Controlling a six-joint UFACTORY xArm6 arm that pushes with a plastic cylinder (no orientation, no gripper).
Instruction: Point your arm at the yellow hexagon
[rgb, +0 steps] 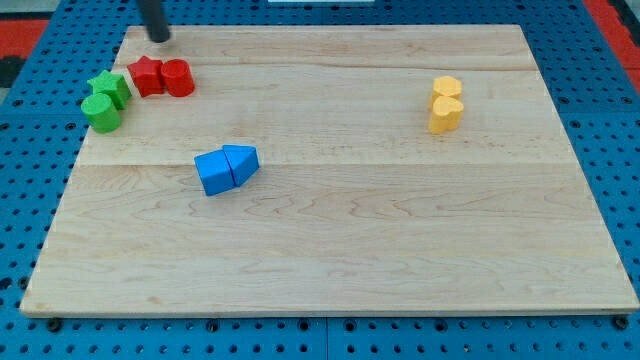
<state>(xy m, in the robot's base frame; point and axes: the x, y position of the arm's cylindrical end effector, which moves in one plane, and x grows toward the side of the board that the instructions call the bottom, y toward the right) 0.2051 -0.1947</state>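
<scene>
The rod has no pincer and holds nothing; my tip (160, 38) sits at the board's top left, just above the red star (146, 75). The yellow hexagon (447, 87) lies well apart at the view's right, touching another yellow block (445, 114); overshooting could knock either yellow piece

Bright even light, soft short shadows, sharp pic, no glare

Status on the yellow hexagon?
My tip at the view's top left, above the red blocks. Yellow hexagon far right, untouched, yellow heart against it. Path across looks open.
</scene>
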